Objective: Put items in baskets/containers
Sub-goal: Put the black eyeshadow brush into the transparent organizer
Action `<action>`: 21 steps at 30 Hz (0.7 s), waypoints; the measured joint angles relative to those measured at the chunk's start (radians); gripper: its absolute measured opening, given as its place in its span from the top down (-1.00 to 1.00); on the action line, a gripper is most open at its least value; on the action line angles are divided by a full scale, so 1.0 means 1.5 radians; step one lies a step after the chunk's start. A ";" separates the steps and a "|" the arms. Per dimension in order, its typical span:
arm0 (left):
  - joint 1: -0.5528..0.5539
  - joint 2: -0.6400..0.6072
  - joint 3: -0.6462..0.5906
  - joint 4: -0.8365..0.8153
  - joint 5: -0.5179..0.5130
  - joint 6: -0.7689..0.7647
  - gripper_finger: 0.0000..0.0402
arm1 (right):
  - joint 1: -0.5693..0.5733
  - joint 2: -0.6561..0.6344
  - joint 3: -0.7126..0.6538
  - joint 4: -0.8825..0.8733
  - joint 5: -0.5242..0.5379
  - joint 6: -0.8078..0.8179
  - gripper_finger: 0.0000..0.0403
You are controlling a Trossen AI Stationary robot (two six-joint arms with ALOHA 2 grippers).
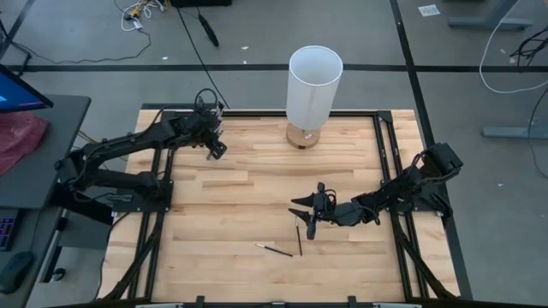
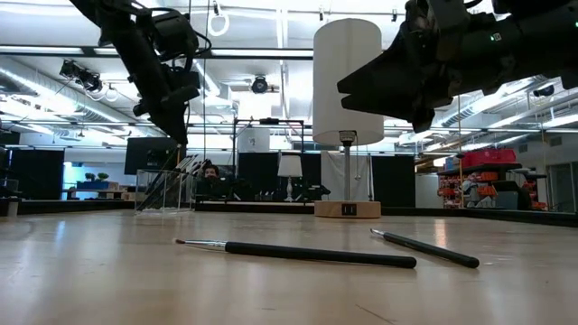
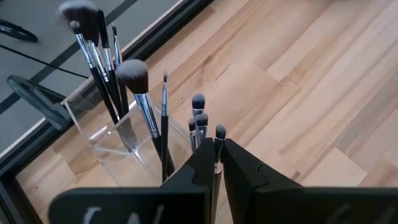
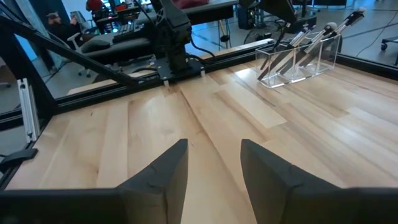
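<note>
Two brushes (image 1: 285, 246) loose on desk (image 1: 257, 205) beside right hand (image 1: 308, 218), fingers wide. Left hand (image 3: 214, 155) pinches brush (image 3: 219, 140) over clear container (image 3: 118, 146). Lamp (image 1: 312, 85) behind.

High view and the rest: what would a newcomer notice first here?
The tall white lamp at the table's far edge stands out. Next, the left pincer, shut on a brush, hangs over the clear holder already full of brushes. Two brushes lie on the wood near the open right pincer.
</note>
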 joint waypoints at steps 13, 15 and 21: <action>-0.001 0.032 0.000 0.002 -0.010 0.004 0.88 | 0.002 0.000 0.000 -0.005 0.000 0.000 0.26; -0.001 0.041 -0.001 0.002 -0.010 0.012 0.88 | 0.003 0.000 0.000 -0.005 0.000 0.000 0.26; -0.001 0.044 -0.001 0.017 -0.011 0.010 0.86 | 0.011 0.000 0.000 -0.004 0.000 0.000 0.26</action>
